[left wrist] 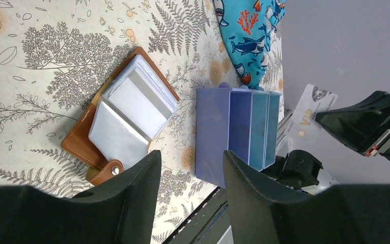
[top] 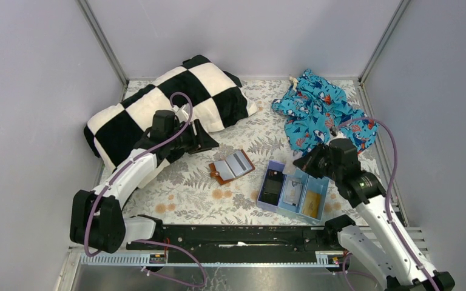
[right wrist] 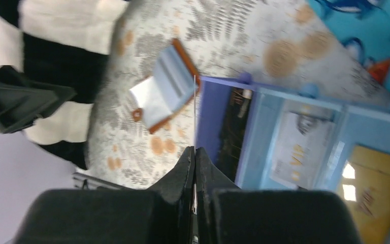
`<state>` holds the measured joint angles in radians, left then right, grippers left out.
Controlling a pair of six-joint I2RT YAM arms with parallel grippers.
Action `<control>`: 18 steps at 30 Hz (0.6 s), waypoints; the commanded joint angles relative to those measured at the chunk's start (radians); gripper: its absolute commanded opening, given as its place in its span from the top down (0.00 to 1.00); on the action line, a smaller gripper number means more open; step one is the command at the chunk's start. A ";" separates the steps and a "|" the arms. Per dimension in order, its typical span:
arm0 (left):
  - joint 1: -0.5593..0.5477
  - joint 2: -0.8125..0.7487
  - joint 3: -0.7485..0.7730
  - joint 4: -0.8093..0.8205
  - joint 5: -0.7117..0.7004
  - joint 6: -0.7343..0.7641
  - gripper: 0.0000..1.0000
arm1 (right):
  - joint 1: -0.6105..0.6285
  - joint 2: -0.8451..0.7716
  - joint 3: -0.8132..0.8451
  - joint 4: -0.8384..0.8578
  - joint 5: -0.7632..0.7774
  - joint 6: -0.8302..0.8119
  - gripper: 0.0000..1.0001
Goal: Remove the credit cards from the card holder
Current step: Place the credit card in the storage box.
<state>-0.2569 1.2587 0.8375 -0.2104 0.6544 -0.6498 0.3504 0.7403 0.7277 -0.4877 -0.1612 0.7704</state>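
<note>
The left arm is hovering low over the floral surface, the left tool gaping wide and empty near the open brown leather card holder. The right arm is bending over the light blue three-compartment tray, the right tool pinching a thin pale whitish card (edge-on to its own camera).

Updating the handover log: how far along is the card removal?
Done: an orange-gold card and a whitish card lie in the blue tray. In hand: the right pincer pinches a third card above it. Left: dropping that; whether the card holder holds more is unclear.
</note>
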 commanded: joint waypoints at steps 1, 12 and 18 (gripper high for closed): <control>0.004 0.019 0.005 0.021 0.004 0.027 0.47 | -0.005 -0.044 -0.044 -0.221 0.132 -0.020 1.00; 0.004 0.062 -0.024 0.086 0.028 -0.007 0.46 | -0.004 0.042 -0.144 -0.157 0.031 -0.084 1.00; 0.004 0.069 -0.034 0.108 0.034 -0.014 0.46 | -0.004 0.072 -0.203 -0.064 -0.007 -0.063 1.00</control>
<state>-0.2569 1.3197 0.8074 -0.1699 0.6685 -0.6563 0.3504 0.7902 0.5465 -0.6376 -0.1242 0.7082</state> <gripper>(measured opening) 0.543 0.018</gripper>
